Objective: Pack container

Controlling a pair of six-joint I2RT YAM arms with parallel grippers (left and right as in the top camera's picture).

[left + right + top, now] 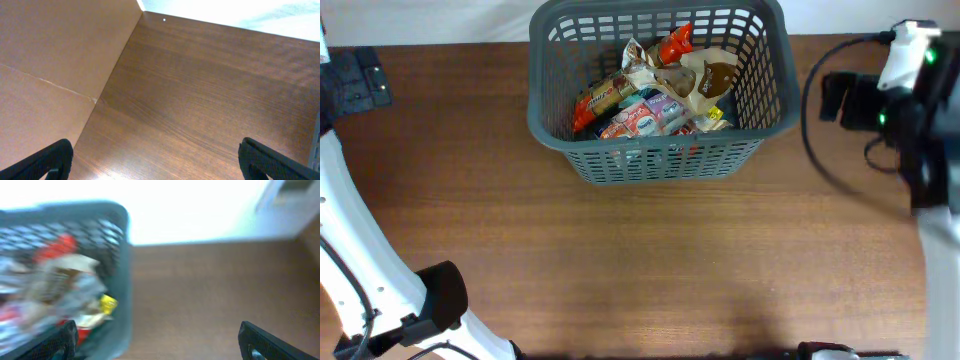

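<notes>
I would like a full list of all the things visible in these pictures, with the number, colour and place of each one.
container: one, dark grey, far middle of the table, upright.
food packets: several, exact count unclear; red, orange, beige and yellow; piled inside the container.
table: one, brown wood, under everything.
panel: one, light brown, along the table edge in the left wrist view.
left arm: one, white with a black joint, near left corner.
right arm: one, white and black, right of the container.
left end effector: one, black fingers, open and empty, over the table.
right end effector: one, black fingers, open and empty, near the container.
</notes>
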